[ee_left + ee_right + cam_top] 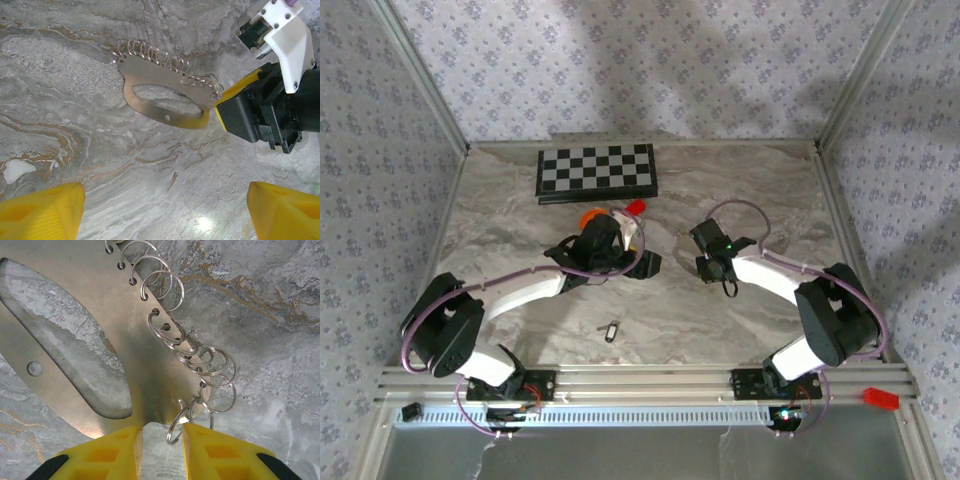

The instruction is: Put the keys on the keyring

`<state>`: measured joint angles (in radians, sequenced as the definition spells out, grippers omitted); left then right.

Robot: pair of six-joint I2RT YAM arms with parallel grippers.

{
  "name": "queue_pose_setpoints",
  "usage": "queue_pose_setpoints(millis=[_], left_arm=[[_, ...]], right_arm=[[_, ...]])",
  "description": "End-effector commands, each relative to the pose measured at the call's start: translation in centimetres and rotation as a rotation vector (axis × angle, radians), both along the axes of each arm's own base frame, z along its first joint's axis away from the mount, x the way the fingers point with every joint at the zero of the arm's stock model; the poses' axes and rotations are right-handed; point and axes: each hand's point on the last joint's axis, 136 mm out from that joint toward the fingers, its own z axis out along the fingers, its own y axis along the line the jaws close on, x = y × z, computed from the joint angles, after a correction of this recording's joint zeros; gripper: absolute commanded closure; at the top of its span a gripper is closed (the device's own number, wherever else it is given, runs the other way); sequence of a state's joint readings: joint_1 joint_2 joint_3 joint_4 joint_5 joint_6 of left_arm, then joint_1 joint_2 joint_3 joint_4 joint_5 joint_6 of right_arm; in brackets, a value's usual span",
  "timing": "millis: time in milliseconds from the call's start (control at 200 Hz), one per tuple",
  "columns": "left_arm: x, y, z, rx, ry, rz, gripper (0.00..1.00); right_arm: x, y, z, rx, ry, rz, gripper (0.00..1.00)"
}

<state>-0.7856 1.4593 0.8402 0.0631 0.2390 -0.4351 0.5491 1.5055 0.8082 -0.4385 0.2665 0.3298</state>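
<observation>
Our right claw (161, 432) was part open at the tip of the keyring (132, 347), bottom centre of its view; our left claw (165, 200) hung apart. The key (611, 331) lay lower centre on the worktop (520, 230), well away. We feared a hold there might slip.

Both arms are bent inward, wrists brought near each other. Left gripper (162, 212) is held low, jaws spread wide. Right gripper (162, 447) is angled down, jaws part open by the keyring (132, 350) end.
</observation>
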Motion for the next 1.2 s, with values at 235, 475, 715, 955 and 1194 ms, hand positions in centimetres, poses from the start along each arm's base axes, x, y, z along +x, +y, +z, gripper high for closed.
queue_pose_setpoints(millis=[235, 475, 715, 955, 1194], left_arm=[[-0.16, 0.42, 0.88, -0.006, -0.033, -0.004, 0.16], [-0.1, 0.29, 1.07, -0.01, -0.038, -0.006, 0.16], [-0.06, 0.3, 1.09, -0.01, -0.037, -0.005, 0.16], [-0.14, 0.41, 1.16, -0.009, -0.041, -0.006, 0.16], [-0.14, 0.49, 1.23, -0.009, -0.045, -0.007, 0.16]], right_arm=[[0.64, -0.24, 0.13, -0.064, -0.009, -0.022, 0.7], [0.68, -0.29, -0.12, -0.075, -0.001, -0.024, 0.71], [0.85, -0.23, -0.32, -0.086, 0.01, -0.021, 0.72], [0.91, -0.41, -0.51, -0.104, 0.015, -0.024, 0.73], [0.94, -0.42, -0.61, -0.109, 0.021, -0.025, 0.74]])
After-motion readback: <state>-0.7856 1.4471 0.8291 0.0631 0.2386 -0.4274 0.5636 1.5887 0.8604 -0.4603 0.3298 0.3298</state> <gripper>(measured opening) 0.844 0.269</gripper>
